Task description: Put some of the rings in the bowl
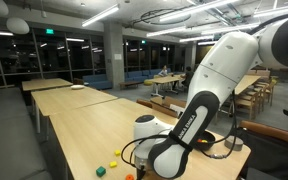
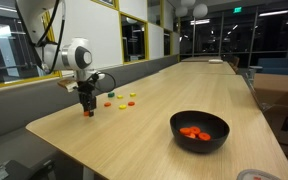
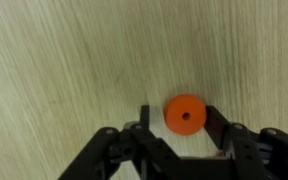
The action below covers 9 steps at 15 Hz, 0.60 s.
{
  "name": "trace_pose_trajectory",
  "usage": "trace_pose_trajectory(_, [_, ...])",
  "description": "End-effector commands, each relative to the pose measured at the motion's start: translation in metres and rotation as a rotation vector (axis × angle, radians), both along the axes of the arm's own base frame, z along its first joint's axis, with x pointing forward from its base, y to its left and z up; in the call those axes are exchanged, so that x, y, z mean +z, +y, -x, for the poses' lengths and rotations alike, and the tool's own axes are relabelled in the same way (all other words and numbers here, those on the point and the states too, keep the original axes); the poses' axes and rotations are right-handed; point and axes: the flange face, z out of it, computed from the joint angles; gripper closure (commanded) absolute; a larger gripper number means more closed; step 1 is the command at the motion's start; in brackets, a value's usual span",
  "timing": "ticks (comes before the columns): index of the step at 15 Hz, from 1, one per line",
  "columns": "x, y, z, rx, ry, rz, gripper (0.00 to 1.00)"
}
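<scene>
One little orange plastic ring (image 3: 185, 115) lies on the wooden surface (image 3: 74, 50), straddled by the claw's (image 3: 177, 120) half-open jaws, ready to pinch it for the round black bowl (image 2: 199, 131).

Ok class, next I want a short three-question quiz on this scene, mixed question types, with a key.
1. True or false: the black bowl is empty.
2. In the wrist view, what lies between the fingers of the gripper? A) an orange ring B) a yellow ring C) nothing
3. What does that ring rest on?
Key: 1 false, it holds orange pieces. 2 A. 3 the wooden table.
</scene>
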Motion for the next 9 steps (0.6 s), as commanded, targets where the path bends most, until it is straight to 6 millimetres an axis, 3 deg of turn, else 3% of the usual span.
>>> trace_pose_trajectory(1, [0.010,-0.001,-0.001,0.006,0.002,0.002,0.73])
trace_pose_trajectory(3, [0.012,-0.004,-0.001,0.002,0.004,0.004,0.82])
trace_pose_trajectory(5, [0.016,-0.014,-0.002,-0.031,-0.006,0.009,0.79])
trace_pose_trajectory(9, [0.039,-0.064,-0.009,-0.154,-0.047,0.005,0.79])
